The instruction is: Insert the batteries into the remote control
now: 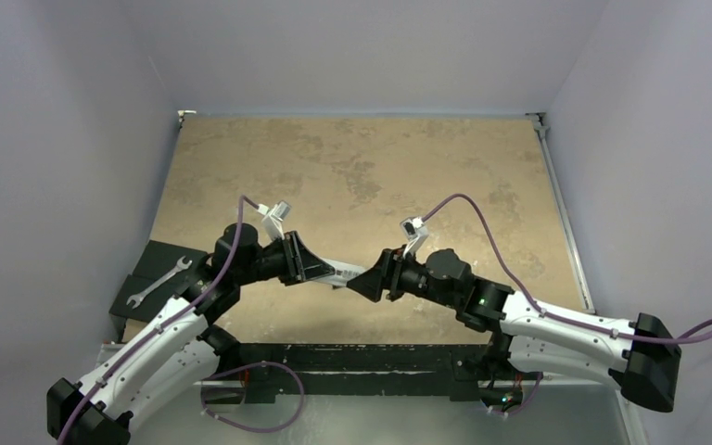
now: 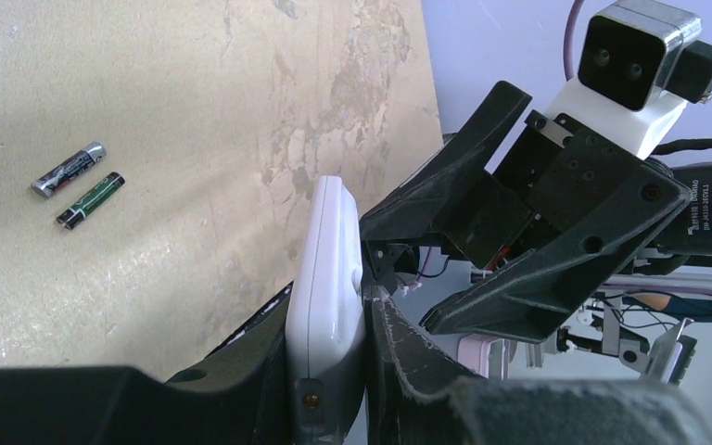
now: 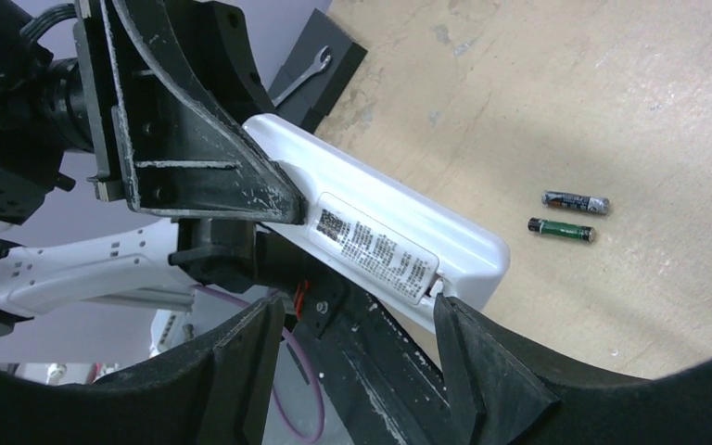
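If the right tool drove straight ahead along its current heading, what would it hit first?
The remote: its end sits just ahead of the open right tool, held out by the left tool. They may already be touching; depth is unclear.
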`<state>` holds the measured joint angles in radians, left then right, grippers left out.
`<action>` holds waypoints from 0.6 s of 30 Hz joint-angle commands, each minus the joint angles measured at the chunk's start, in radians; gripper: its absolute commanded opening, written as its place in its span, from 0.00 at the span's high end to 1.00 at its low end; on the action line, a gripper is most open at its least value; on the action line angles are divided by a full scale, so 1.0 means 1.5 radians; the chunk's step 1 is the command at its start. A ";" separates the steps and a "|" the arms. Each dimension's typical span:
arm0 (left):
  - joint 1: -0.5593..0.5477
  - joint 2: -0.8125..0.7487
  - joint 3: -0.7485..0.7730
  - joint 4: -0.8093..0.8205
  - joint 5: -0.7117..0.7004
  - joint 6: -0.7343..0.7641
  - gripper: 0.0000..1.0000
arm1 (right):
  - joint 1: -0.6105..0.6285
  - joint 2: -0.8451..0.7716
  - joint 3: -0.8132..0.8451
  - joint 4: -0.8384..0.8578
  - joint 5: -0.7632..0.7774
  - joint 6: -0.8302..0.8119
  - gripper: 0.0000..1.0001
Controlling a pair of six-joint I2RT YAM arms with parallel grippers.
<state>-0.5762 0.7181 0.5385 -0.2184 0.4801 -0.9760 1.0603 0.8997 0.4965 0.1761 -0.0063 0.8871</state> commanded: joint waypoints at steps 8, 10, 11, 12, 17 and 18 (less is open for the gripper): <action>-0.001 0.000 0.027 0.019 0.009 0.012 1.00 | 0.010 0.015 0.049 -0.004 0.045 -0.016 0.32; -0.001 0.000 0.027 0.019 0.009 0.012 1.00 | 0.012 0.018 0.052 -0.006 0.050 -0.016 0.32; -0.001 0.000 0.027 0.019 0.009 0.012 1.00 | 0.013 0.019 0.053 -0.007 0.052 -0.016 0.32; -0.001 0.000 0.027 0.018 0.009 0.012 1.00 | 0.014 0.021 0.055 -0.012 0.055 -0.018 0.32; 0.000 0.000 0.029 0.013 0.006 0.015 1.00 | 0.024 0.026 0.068 -0.039 0.079 -0.024 0.32; -0.001 0.000 0.029 0.011 0.004 0.017 1.00 | 0.025 0.026 0.069 -0.041 0.081 -0.024 0.32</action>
<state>-0.5762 0.7208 0.5385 -0.2218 0.4812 -0.9756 1.0863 0.9398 0.5468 0.1383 0.0628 0.8707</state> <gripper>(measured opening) 0.247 0.681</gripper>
